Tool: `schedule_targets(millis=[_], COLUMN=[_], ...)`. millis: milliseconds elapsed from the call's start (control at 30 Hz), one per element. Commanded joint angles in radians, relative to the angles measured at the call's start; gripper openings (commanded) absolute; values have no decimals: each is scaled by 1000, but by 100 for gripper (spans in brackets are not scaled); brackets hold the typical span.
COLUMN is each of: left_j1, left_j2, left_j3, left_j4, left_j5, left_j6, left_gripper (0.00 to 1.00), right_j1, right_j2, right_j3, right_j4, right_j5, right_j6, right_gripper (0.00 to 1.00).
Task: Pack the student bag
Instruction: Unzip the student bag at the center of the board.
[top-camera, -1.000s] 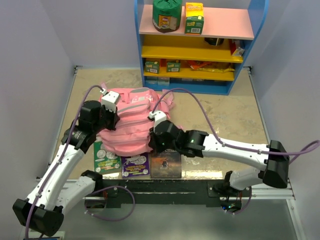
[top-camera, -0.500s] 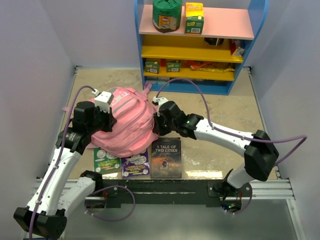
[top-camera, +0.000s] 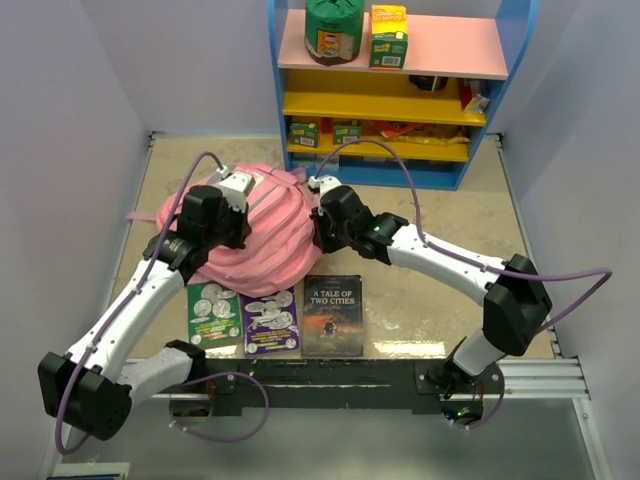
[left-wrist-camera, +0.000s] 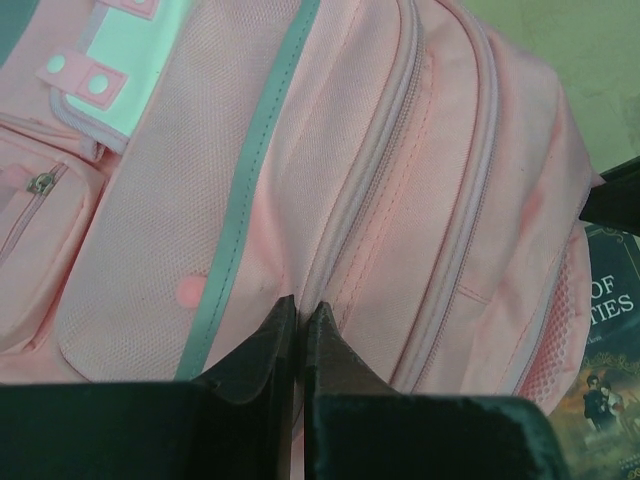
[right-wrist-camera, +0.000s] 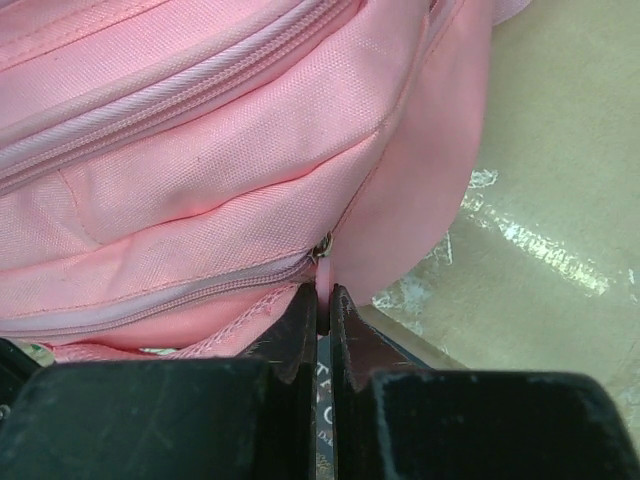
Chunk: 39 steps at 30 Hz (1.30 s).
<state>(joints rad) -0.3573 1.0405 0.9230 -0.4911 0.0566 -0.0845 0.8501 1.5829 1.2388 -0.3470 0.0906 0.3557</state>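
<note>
The student bag (top-camera: 270, 245) is a pink fabric backpack lying on the table between both arms. It fills the left wrist view (left-wrist-camera: 400, 150), with its grey stripe (left-wrist-camera: 250, 170) and pale patch (left-wrist-camera: 125, 50). My left gripper (top-camera: 236, 217) is on the bag's left top, and its jaws (left-wrist-camera: 298, 305) are shut, pinching a fold of fabric beside a zipper seam. My right gripper (top-camera: 322, 228) is at the bag's right edge. It (right-wrist-camera: 323, 292) is shut on the pink zipper pull (right-wrist-camera: 322, 265) at the end of a closed zipper.
Three books lie at the near edge: a green one (top-camera: 213, 313), a purple one (top-camera: 271, 322) and "A Tale of Two Cities" (top-camera: 332, 315), also in the left wrist view (left-wrist-camera: 610, 330). A blue shelf unit (top-camera: 390, 90) with boxes stands at the back.
The bag has been moved toward the back of the table and turned, which uncovered the books. The right gripper moved back with it, and the left gripper stayed nearly in place.
</note>
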Motion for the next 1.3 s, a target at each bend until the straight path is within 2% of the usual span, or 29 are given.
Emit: schedule_targets(millis=[0,167,333,500,633,933,1167,1267], left_j1=[-38,-49,-63,-66,-66,-69,-69,-69], left_j2=[45,128,151,222,178,219,220,197], left_j3=[126,223,175,220,137,182,155,116], left_j4=[160,111,157,68,173,256,282,305], left_j5=[-15,15,34,83,87,37,46,32], left_j6=[11,11,-11,60,49,5,-8,-15], left_gripper=[0,0,0,0,0,0,0,0], right_j1=[6,6,15,61,92,231,311,336], right_j2=[-15,-41,-29,-23,-32,46,107,103], right_j3=[30,18,50,120,123,175,292,289], right_j4=[59,88,63,9,63,144,65,91], right_j5=[11,84,72,60,6,26,89,86], right_j6=[-26,-26,-43,-72,-64,-5,29,54], right_gripper=[0,0,0,0,0,0,0,0])
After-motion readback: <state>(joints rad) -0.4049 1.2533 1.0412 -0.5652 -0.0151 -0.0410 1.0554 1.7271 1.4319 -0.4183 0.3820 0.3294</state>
